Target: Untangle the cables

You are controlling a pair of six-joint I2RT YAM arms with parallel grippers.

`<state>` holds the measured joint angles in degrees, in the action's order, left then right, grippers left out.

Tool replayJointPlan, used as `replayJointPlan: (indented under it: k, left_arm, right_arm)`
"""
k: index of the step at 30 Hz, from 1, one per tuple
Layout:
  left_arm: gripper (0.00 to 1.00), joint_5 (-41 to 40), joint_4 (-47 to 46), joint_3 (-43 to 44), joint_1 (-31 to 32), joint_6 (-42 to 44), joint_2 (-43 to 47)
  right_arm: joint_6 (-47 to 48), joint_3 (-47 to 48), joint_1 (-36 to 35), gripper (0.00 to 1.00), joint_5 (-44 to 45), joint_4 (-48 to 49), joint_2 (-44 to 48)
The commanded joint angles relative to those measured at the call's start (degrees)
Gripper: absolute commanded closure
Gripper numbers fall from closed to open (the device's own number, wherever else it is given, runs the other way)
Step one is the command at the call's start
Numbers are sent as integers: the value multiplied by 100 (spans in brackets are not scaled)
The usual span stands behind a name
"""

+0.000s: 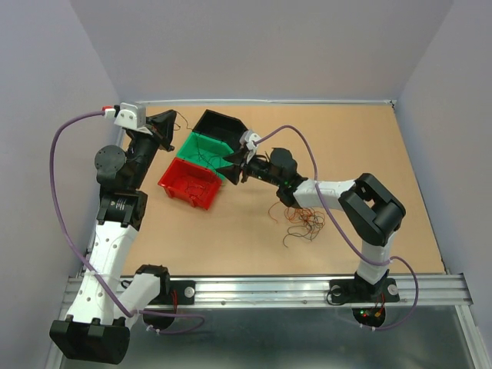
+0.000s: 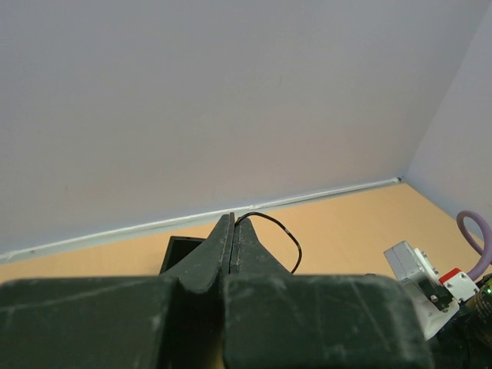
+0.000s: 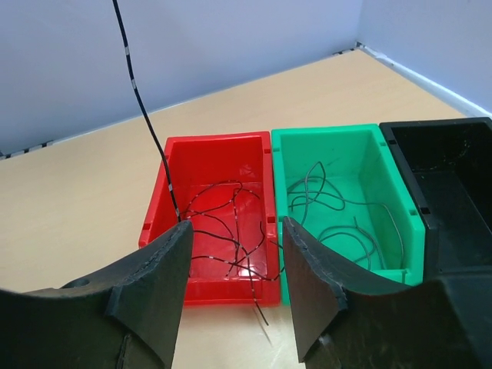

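Observation:
The cables are a loose bunch of thin red, orange-brown and dark wires (image 1: pixel 302 219) lying on the table by my right forearm. My left gripper (image 1: pixel 171 123) is raised at the far left, beside the black bin, and is shut on a thin black wire (image 2: pixel 288 234) that loops out of the fingertips (image 2: pixel 233 223). My right gripper (image 3: pixel 234 254) is open and empty, hovering at the near edges of the red and green bins (image 1: pixel 229 167). A long black wire (image 3: pixel 146 115) runs from the top edge down to its left finger; what holds it is hidden.
Three bins stand in a row: red (image 1: pixel 187 197) with dark wires (image 3: pixel 223 207), green (image 1: pixel 201 146) with several grey-green wires (image 3: pixel 323 192), and black (image 1: pixel 219 121). They also show in the right wrist view, red (image 3: pixel 215 140), green (image 3: pixel 323 131), black (image 3: pixel 461 127). Walls close the table's back and sides.

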<state>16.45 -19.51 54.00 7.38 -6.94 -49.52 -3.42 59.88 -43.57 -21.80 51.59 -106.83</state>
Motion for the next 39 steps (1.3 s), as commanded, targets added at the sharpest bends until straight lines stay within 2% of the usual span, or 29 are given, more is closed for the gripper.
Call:
replayJointPlan:
  k: [1, 5, 11, 24, 27, 30, 31, 33, 37, 39]
  left_arm:
    - [100, 25, -308, 6, -43, -18, 135]
    - [100, 16, -308, 6, -52, -35, 153]
    - [100, 60, -308, 14, -52, -44, 118]
    - [100, 87, -308, 14, -61, -44, 127]
    - [100, 87, -308, 14, -70, -36, 126]
    - [100, 69, -308, 14, -70, -44, 135]
    - [100, 69, -308, 14, -78, -36, 153]
    - [100, 60, -308, 6, -78, -27, 153]
    - [100, 121, -142, 136, -166, -44, 74]
    - [100, 139, 8, 260, -236, -36, -5]
  right_arm:
    - [43, -213, -20, 44, 184, 404, 311]
    - [157, -520, -28, 43, 449, 404, 592]
    - [202, -609, -20, 38, -25, 404, 699]
    - [-115, 401, -20, 39, -632, 395, -101]
    - [-150, 656, -28, 42, -693, 387, -259]
    - [-229, 806, -28, 52, -737, 369, -435]
    - [-273, 902, -29, 60, -755, 352, -470]
    - [-317, 990, -37, 67, -860, 351, -549]
    - [-527, 1262, -46, 99, -948, 334, -655]
    - [-598, 1359, -64, 99, -1001, 316, -638]
